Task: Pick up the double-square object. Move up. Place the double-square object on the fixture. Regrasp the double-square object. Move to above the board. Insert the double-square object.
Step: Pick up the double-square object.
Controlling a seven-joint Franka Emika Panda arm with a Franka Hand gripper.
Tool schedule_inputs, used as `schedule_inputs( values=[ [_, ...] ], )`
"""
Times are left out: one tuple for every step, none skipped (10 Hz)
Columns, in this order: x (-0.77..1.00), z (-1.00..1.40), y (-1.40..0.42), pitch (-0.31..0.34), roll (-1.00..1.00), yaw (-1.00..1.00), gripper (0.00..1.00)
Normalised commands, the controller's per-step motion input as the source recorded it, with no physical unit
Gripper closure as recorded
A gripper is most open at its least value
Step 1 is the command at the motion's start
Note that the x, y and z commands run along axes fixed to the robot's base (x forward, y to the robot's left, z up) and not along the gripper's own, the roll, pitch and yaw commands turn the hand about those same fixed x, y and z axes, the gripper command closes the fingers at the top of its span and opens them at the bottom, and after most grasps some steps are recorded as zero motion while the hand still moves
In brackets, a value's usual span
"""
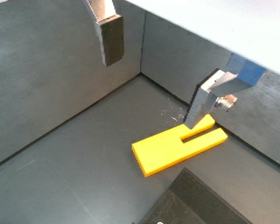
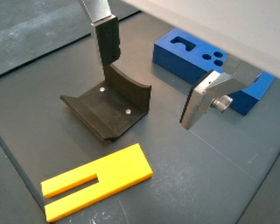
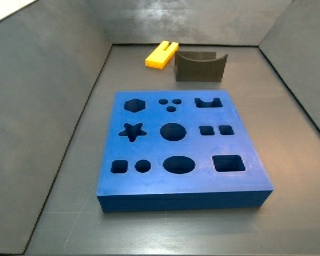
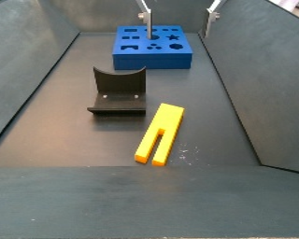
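Both side views are showing you the double-square object lying flat on the floor beside the fixture, whose recess is sitting empty. Your gripper is hanging above them, fingers apart, gripping nothing. The board is holding nothing.

Both wrist views are looking steeply down past the gripper, with its fingers spread apart, onto the floor close below, sharing the double-square object. A side view is looking from behind the board, near and high, toward the fixture. A side view is facing back from the opposite end, the fixture nearer, the board far.
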Motion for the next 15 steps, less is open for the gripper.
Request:
schedule_inputs(
  values=[
    [0.0,0.0,0.01,-0.001,-0.03,0.0,0.0],
    [0.0,-0.03,0.0,0.0,0.0,0.0,0.0],
    [0.0,-0.35,0.1,0.0,0.0,-0.21,0.0],
    [-0.13,-0.8,0.21,-0.086,0.07,-0.65,0.0],
    [-0.12,-0.84,0.13,-0.084,0.06,-0.87,0.0],
    [-0.16,-0.85,0.06,-0.09,0.05,-0.94,0.0],
    [-0.05,-0.81,0.0,-0.081,0.04,-0.97,0.0],
    [0.0,-0.66,0.0,-0.096,0.06,-0.95,0.0],
    [0.06,-0.61,0.01,-0.143,0.03,-0.84,0.0],
    [0.19,-0.67,0.2,-0.171,0.0,-0.58,0.0],
    [0.22,-0.78,0.23,-0.164,0.0,-0.52,0.0],
    [0.18,-0.9,0.17,-0.106,0.0,-0.29,0.0],
    [0.15,-1.0,0.09,-0.059,0.02,-0.09,0.0],
    [0.17,-1.0,0.02,-0.019,0.03,-0.07,0.0],
    [0.18,-1.0,0.01,-0.017,0.02,-0.06,0.0]
  ],
)
